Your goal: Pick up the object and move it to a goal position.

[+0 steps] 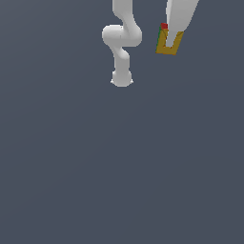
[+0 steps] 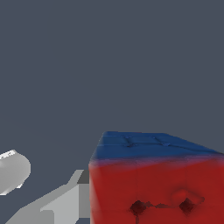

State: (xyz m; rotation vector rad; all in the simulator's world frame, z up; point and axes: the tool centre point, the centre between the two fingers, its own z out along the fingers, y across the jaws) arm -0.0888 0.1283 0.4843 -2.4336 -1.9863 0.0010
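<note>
Only bare grey surface (image 1: 119,167) is seen around; the block (image 1: 167,44) is clamped in the closed gripper (image 1: 169,38), lifted clear.

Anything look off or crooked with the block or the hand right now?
Nothing looks damaged or dropped. The block sits tilted against the hand near the exterior view's upper right. The wrist view shows red and blue faces close to the camera. Whether the hand grips it, I cannot tell.

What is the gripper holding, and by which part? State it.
The block, apparently: a finger overlaps its upper middle, mustard showing either side. The contact itself cannot be seen.
</note>
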